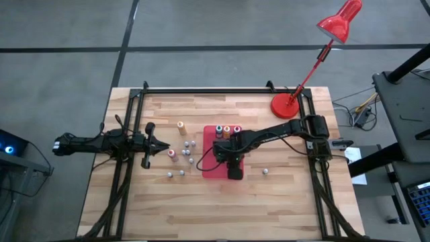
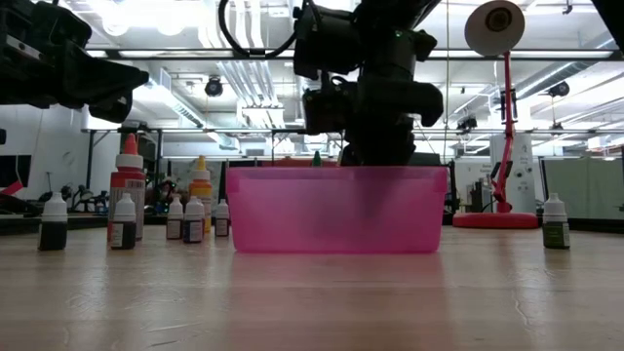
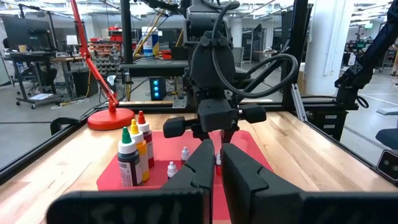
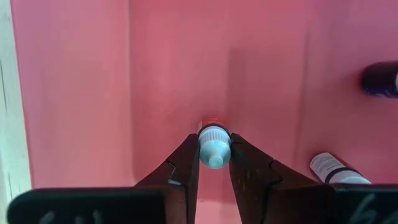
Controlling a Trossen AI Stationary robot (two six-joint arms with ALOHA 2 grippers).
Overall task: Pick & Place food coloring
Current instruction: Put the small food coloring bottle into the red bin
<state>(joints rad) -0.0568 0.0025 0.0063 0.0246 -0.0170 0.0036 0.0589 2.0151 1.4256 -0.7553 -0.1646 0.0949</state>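
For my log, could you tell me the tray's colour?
Pink-red; the tray shows best in the right wrist view.

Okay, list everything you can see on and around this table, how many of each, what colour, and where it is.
tray: one, red, middle of the table
tall bottles: three, green, yellow and red caps, in a row at the tray's far edge
orange bottle: one, on the table left of the tray
small bottles: about seven, pale caps, scattered left of the tray
lone bottle: one, pale cap, right of the tray
standing small bottles: two, white caps, inside the tray
desk lamp: one, red, far right corner
held bottle: one, pale cap, above the tray floor
right end effector: shut on the held bottle
left end effector: above the table's left side
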